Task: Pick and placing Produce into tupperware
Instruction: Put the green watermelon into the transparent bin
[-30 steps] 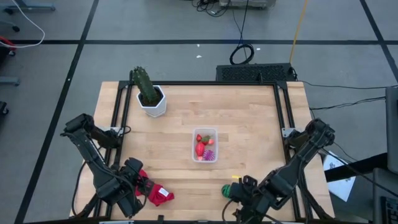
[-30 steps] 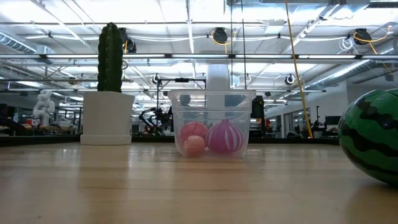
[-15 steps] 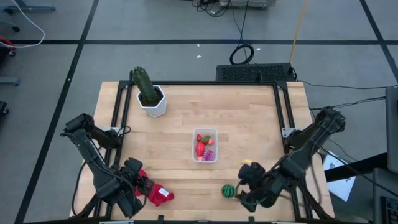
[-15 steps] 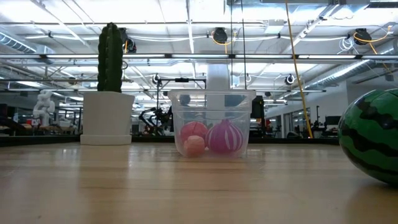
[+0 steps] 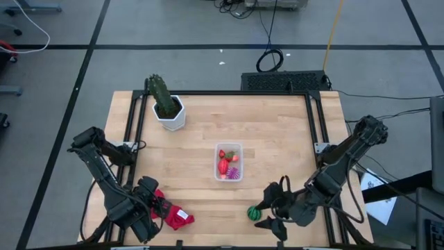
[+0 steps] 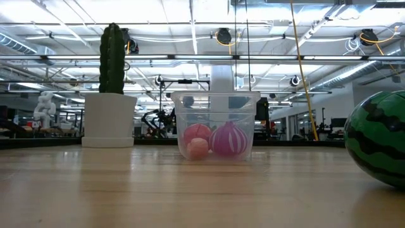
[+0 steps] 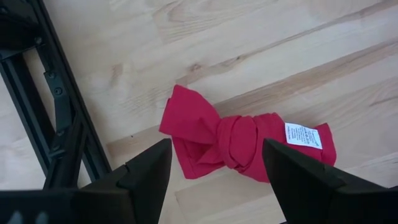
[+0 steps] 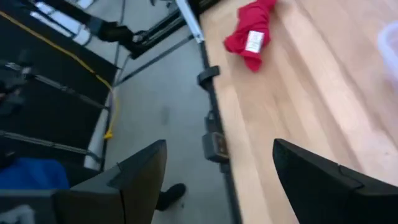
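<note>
The clear tupperware (image 5: 228, 161) (image 6: 215, 126) stands mid-table with red produce pieces and a purple striped ball (image 6: 228, 140) inside. The green striped watermelon ball (image 5: 255, 213) (image 6: 380, 136) rests on the wood near the front edge. My right gripper (image 5: 270, 215) (image 8: 217, 186) hovers open just right of the ball, raised and slanting toward the table's left, with nothing between its fingers. My left gripper (image 5: 148, 203) (image 7: 214, 180) hangs open at the front left, pointing down over a knotted red cloth (image 7: 242, 143) (image 5: 173, 217).
A green cactus in a white pot (image 5: 166, 105) (image 6: 112, 95) stands at the far left. Black frame rails (image 5: 316, 118) run along the table's left, right and far edges. Bare wood lies between the tupperware and the front edge.
My right gripper has risen a little by the watermelon ball and tipped up toward level. The ball stays on the wood where it was. The left arm has kept still.
</note>
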